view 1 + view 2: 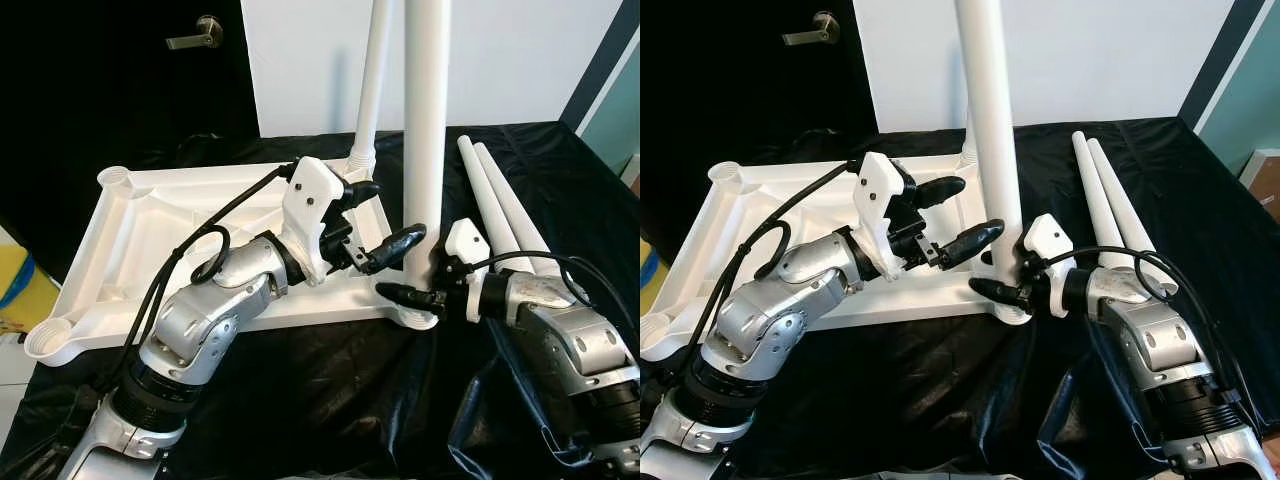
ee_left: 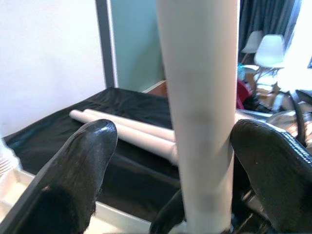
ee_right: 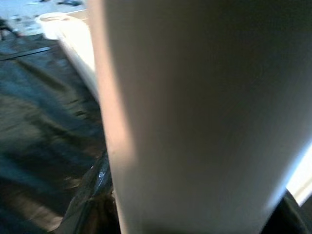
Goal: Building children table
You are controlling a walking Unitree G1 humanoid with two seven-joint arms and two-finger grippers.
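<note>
Centre frame, the right gripper [image 1: 407, 293] is clamping the upright table leg [image 1: 425, 140] at its base in the upside-down tabletop [image 1: 150, 225]'s corner socket, while the left gripper [image 1: 385, 215] is sitting spread wide beside it.

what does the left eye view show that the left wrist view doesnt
Left eye view alone: a second upright leg at the tabletop's far corner, the right gripper at the base of the near leg, and a door handle.

Left wrist view alone: white chairs in the room beyond.

Both: the near upright leg between the left gripper's open fingers, two loose legs lying side by side, the upside-down white tabletop, and the black cloth.
</note>
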